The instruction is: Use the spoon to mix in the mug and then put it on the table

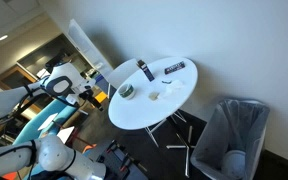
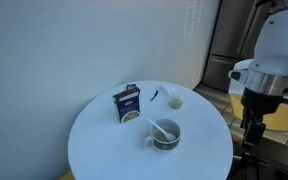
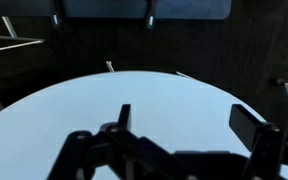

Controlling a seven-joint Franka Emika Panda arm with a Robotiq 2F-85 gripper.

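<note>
The small white mug with a dark green band (image 2: 165, 135) stands on the round white table (image 2: 104, 145), toward its near right side. A pale spoon (image 2: 156, 127) rests in the mug, leaning on its rim. In an exterior view the mug (image 1: 126, 91) sits near the table's (image 1: 169, 90) left edge. My gripper (image 2: 250, 127) hangs beyond the table's edge, apart from the mug. In the wrist view its two dark fingers (image 3: 187, 125) are spread wide over the white table top (image 3: 164, 95) with nothing between them. The mug is out of the wrist view.
A dark blue box (image 2: 128, 104), a slim dark object (image 2: 154, 96) and a small beige piece (image 2: 174, 101) lie behind the mug. A slim dark box (image 1: 144, 69) and a flat dark rectangle (image 1: 174, 68) show on the table. A grey chair (image 1: 234, 135) stands beside it.
</note>
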